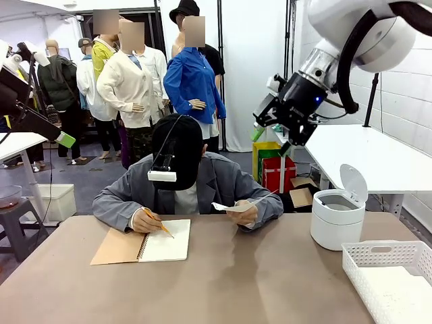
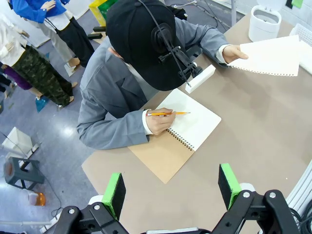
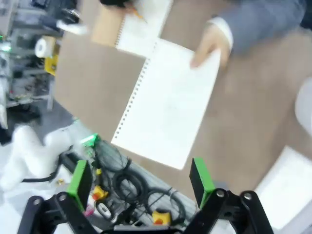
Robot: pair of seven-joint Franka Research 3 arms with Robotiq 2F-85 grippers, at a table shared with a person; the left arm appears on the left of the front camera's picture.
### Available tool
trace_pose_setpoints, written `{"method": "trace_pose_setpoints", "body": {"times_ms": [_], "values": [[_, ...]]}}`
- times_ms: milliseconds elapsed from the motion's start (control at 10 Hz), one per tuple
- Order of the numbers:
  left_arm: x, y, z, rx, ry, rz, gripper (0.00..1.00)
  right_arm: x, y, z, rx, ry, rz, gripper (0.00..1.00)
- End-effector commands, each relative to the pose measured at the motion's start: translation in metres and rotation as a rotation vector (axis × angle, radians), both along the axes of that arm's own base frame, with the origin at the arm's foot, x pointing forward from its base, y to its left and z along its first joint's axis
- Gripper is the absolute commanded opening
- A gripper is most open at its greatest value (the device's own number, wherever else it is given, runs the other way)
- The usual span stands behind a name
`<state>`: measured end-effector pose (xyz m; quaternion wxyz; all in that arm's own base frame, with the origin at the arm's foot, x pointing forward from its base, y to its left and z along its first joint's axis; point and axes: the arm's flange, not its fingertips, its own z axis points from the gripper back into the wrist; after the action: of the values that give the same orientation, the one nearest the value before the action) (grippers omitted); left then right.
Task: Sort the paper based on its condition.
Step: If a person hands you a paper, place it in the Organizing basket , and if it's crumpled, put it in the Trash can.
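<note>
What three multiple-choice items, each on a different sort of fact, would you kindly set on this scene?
1. The cover of the notebook is: A brown; B blue; C black.
2. The loose sheet is: A flat on the table; B under the notebook; C held up in the person's hand.
3. The lid of the white bin is: A shut; B raised; C lying on the table.

Answers: A, the folded-back cover is cardboard brown. C, the hand grips one edge, clear of the table. B, the lid stands up behind the bin's open top.
</note>
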<state>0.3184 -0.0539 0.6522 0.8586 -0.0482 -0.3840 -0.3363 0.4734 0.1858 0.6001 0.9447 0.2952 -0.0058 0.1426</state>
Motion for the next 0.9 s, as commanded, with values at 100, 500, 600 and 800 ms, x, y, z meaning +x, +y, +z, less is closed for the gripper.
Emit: {"method": "trace_pose_setpoints", "body": {"times_ms": [100,500,600,800], "values": [[0.0,0.001,0.0,-0.001,-0.002,0.002,1.0,0.001,0.001,-0.039,0.02,0.253,-0.143,1.0],[0.0,0.001,0.0,-0.001,-0.002,0.002,1.0,0.003,-0.005,-0.049,-0.016,0.244,-0.125,1.0],[0.0,0.001,0.0,-0.001,-0.002,0.002,1.0,0.003,-0.005,-0.049,-0.016,0.244,-0.125,1.0],[0.0,0.001,0.0,-0.001,-0.002,0.002,1.0,0.017,-0.011,-0.067,0.057,0.366,-0.182,1.0]]}}
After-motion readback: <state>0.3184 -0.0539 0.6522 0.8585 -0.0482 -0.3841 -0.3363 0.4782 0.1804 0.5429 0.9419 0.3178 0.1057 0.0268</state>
